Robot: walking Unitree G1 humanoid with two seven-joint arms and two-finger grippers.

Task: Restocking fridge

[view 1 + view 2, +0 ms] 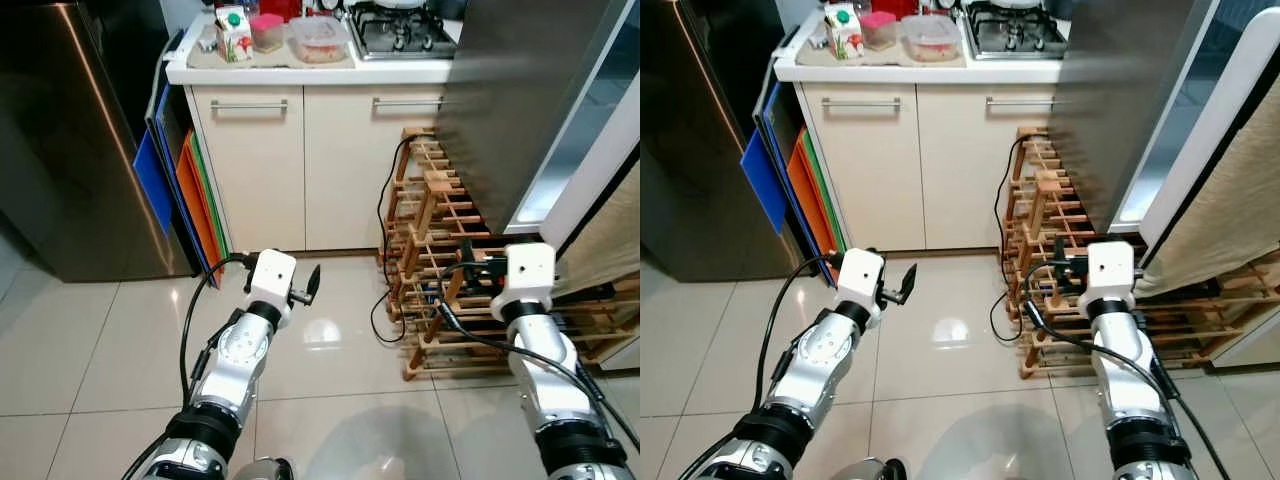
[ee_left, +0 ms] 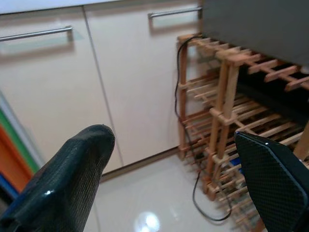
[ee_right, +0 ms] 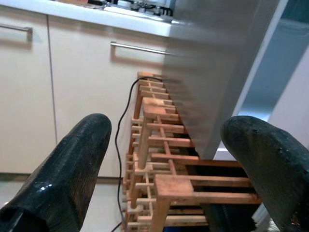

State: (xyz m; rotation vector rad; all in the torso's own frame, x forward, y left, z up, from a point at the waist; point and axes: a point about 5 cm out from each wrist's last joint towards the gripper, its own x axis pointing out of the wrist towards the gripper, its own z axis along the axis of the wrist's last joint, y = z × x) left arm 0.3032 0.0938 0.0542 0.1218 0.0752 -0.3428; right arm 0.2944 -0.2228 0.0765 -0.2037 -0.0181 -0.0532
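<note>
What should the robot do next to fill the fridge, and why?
Probably step toward the counter and reach for the carton: both the left gripper and right gripper are open and empty, still short of the counter, while the food sits on it.

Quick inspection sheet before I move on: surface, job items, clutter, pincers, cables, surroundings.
Surface: white counter above two cabinet doors; glossy tiled floor.
Job's things: carton, pink-lidded tub and clear food box on the counter; fridge door open at right.
Clutter: wooden rack under the door; coloured boards leaning beside the cabinet.
Grippers: left pincer open, empty, over the floor; right pincer open, empty, facing the rack.
Cables: black cord down the rack to the floor.
Surroundings: gas hob; steel appliance at left.
</note>
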